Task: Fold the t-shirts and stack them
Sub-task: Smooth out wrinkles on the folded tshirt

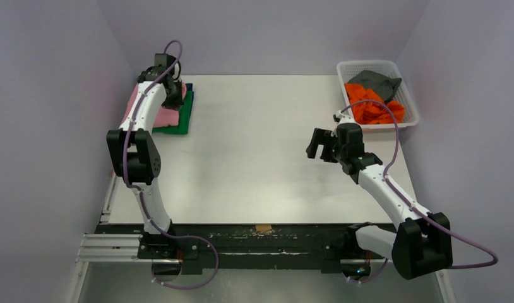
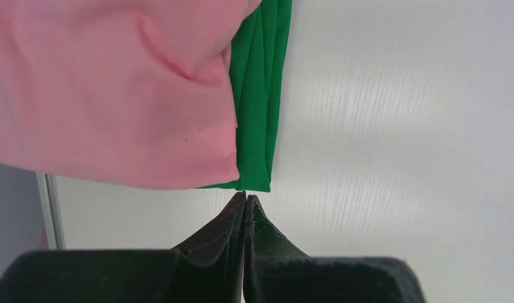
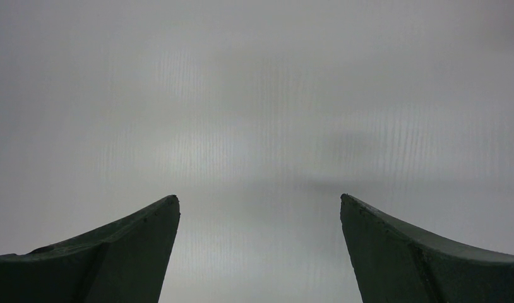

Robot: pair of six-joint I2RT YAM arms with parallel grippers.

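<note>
1 pink t-shirt (image 2: 109, 95) atop green t-shirt (image 2: 257, 95), just beyond left claw (image 2: 245, 199), tips together; right claw (image 3: 259, 199) apart.

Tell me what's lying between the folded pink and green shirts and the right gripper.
Nothing. The top view shows only bare table between the pink shirt, stacked on the green shirt, and the open right gripper.
</note>
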